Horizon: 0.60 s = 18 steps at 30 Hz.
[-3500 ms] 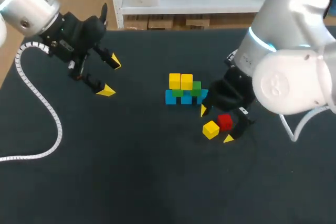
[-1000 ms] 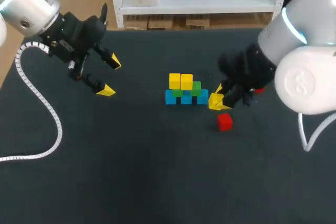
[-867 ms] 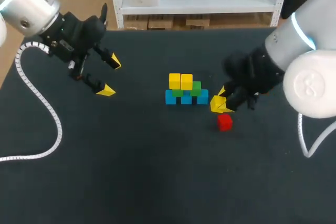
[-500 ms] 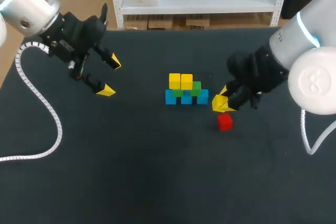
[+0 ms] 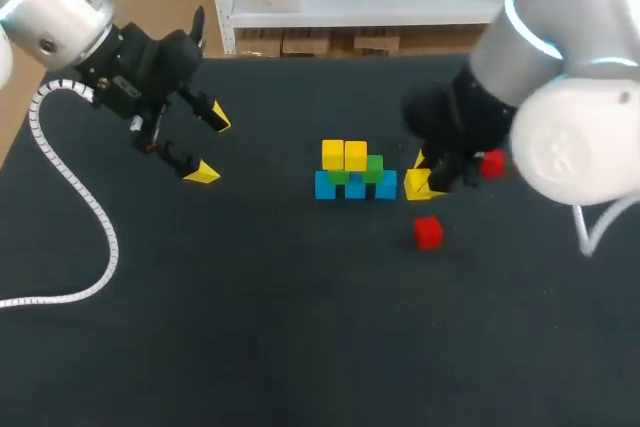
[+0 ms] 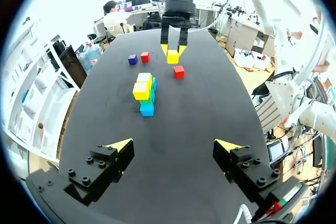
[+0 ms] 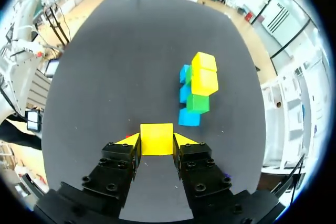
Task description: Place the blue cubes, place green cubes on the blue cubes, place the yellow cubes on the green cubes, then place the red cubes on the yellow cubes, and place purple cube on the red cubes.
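Loose red cube (image 5: 428, 232) lies on the tabletop (image 5: 250, 327), nearest the front edge. Just behind it, right hand (image 7: 156, 141) grips a yellow cube (image 5: 416, 185) beside the stack's right end. Stack (image 5: 354, 173), mid-tabletop: blues down, greens on, two yellows up. Left hand (image 5: 211, 147) spread, empty, toward far left corner. Second red cube (image 5: 491, 164) and purple cube (image 6: 133, 59) sit loose beyond. Likely left: this yellow, reds, purple.

No readable text, labels, numbers or signs on anything in view
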Each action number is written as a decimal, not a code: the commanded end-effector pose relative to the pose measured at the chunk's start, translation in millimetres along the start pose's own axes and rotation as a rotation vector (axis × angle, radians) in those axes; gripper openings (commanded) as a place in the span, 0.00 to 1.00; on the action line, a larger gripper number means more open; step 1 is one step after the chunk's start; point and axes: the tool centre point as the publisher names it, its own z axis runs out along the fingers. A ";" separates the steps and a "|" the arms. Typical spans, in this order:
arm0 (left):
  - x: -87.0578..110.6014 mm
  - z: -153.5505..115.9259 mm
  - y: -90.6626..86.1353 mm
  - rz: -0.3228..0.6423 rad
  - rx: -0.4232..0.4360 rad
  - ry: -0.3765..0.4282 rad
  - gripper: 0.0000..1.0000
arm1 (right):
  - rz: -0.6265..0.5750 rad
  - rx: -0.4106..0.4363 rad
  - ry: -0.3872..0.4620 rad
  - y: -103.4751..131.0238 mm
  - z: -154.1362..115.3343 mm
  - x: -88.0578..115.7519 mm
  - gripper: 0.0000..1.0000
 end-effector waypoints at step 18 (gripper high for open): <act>0.6 -0.1 0.4 0.002 0.000 -0.001 1.00 | 0.065 0.046 0.110 -48.8 10.3 -11.6 0.00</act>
